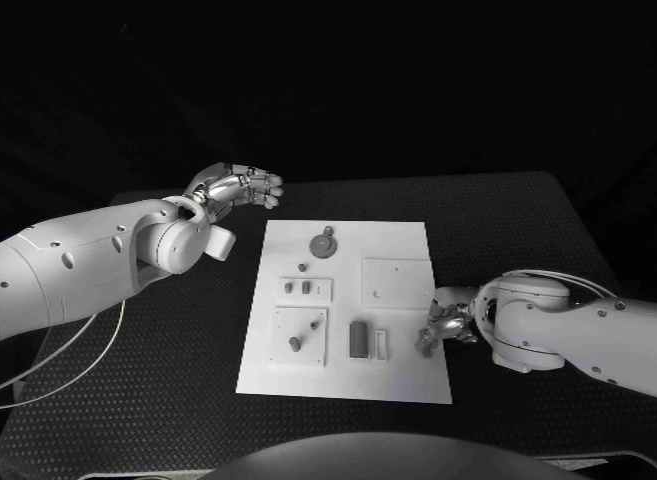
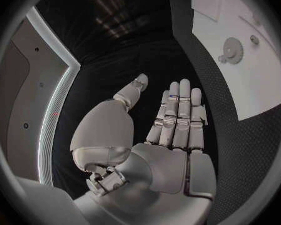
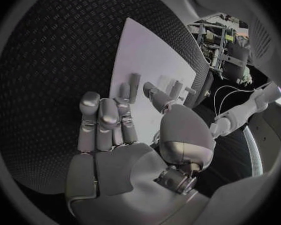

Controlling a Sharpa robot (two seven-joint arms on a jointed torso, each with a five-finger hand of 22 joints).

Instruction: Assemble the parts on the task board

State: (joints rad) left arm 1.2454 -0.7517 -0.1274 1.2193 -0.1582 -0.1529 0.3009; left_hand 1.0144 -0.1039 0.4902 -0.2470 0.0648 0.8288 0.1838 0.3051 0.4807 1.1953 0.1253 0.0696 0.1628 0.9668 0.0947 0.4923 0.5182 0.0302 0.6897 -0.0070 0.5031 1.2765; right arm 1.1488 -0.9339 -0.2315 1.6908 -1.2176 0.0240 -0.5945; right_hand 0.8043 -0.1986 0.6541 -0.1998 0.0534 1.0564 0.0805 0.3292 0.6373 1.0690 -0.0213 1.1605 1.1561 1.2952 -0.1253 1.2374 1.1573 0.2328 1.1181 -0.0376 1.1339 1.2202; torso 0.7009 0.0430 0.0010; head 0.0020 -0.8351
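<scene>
Right hand (image 1: 446, 328) hovers beside lengthwise-lying grey part (image 1: 358, 338).

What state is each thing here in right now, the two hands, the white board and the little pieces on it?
Left hand: open, holds nothing, raised off the board's far left corner.
Right hand: open, fingers apart, at the board's right edge, holding nothing.
Task board: lying flat on the table.
Round part: lying on the board's far end, untouched.
Long dark part: lying near the board's near edge, untouched.

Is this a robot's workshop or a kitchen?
Probably a robot test lab: a white task board with small parts lies on a black table, and both hands hold nothing.
</scene>
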